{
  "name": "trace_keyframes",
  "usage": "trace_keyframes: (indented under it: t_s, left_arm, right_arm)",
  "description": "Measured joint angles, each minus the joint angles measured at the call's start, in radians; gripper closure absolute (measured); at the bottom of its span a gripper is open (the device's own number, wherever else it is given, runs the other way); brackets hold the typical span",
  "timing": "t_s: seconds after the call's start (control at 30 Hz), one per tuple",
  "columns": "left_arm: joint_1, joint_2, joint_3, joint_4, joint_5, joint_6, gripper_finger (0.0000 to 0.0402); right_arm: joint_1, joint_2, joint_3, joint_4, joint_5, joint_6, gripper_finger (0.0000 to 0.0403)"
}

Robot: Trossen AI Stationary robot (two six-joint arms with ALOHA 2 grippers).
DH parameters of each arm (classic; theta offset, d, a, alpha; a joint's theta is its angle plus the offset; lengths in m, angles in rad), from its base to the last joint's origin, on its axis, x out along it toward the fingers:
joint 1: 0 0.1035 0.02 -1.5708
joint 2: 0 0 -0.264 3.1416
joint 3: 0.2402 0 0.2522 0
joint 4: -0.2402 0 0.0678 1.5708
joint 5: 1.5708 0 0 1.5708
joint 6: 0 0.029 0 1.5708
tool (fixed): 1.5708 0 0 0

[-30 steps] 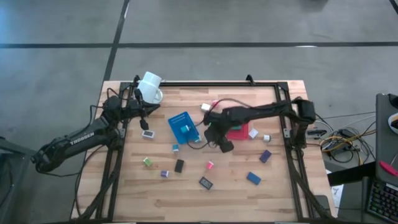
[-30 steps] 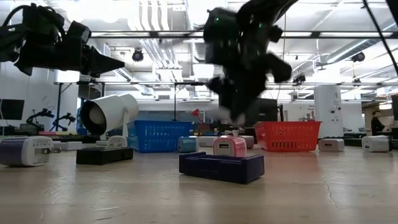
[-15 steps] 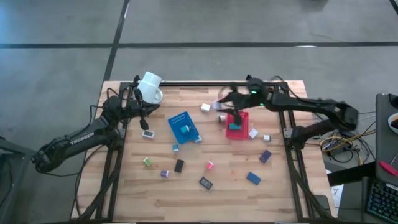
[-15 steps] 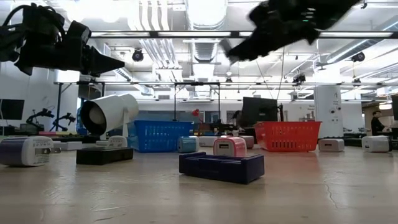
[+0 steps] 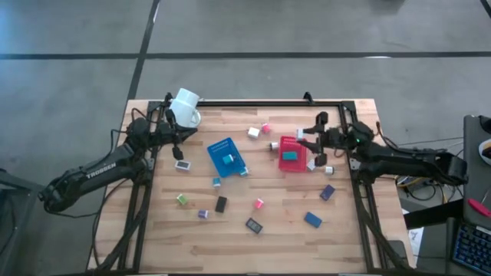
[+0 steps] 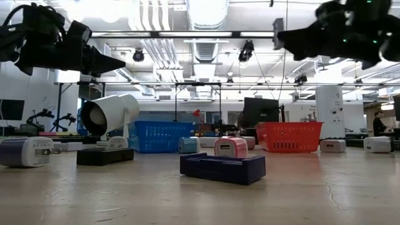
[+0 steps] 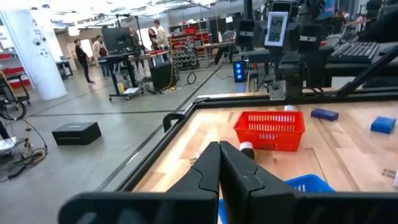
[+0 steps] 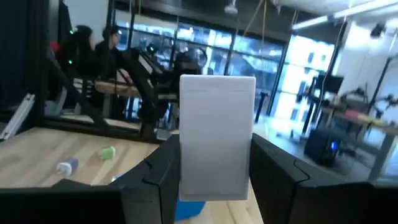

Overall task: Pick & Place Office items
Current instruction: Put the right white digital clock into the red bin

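the right gripper (image 5: 314, 143) hung just beside the red mesh plastic tray (image 5: 288, 145), its two dark fingers clamped on a small white rectangular block (image 8: 216, 137), so i judged it mid-carry, needing next to centre over the tray and let go, while the left gripper (image 5: 181, 130) waited shut near the white mug (image 5: 184, 105).

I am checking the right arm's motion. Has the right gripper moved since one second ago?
Yes. In the high view the right gripper, holding a white block, moved from left of the red tray to its right side.
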State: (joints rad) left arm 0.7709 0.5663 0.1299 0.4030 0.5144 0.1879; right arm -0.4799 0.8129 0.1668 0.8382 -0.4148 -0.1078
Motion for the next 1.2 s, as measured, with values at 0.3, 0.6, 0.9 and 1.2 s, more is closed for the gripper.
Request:
trace_keyframes:
  t_s: [0.3, 0.6, 0.9, 1.2]
  left_arm:
    - [0.0, 0.0, -0.001, 0.026, -0.104, 0.018, 0.0389]
    - [0.0, 0.0, -0.003, 0.03, -0.125, 0.023, 0.0397]
    - [-0.001, 0.0, -0.004, 0.04, -0.11, 0.101, 0.039]
    - [-0.001, 0.001, 0.006, 0.071, -0.068, 0.04, 0.0394]
  right_arm:
    - [-0.013, -0.228, -0.062, -0.028, 0.098, 0.048, 0.0256]
    - [-0.014, -0.48, -0.04, -0.379, 0.113, 0.097, 0.0255]
    - [-0.019, -0.544, -0.071, -0.391, 0.174, 0.071, 0.0255]
    - [-0.019, -0.498, -0.07, -0.397, 0.183, 0.066, 0.0255]
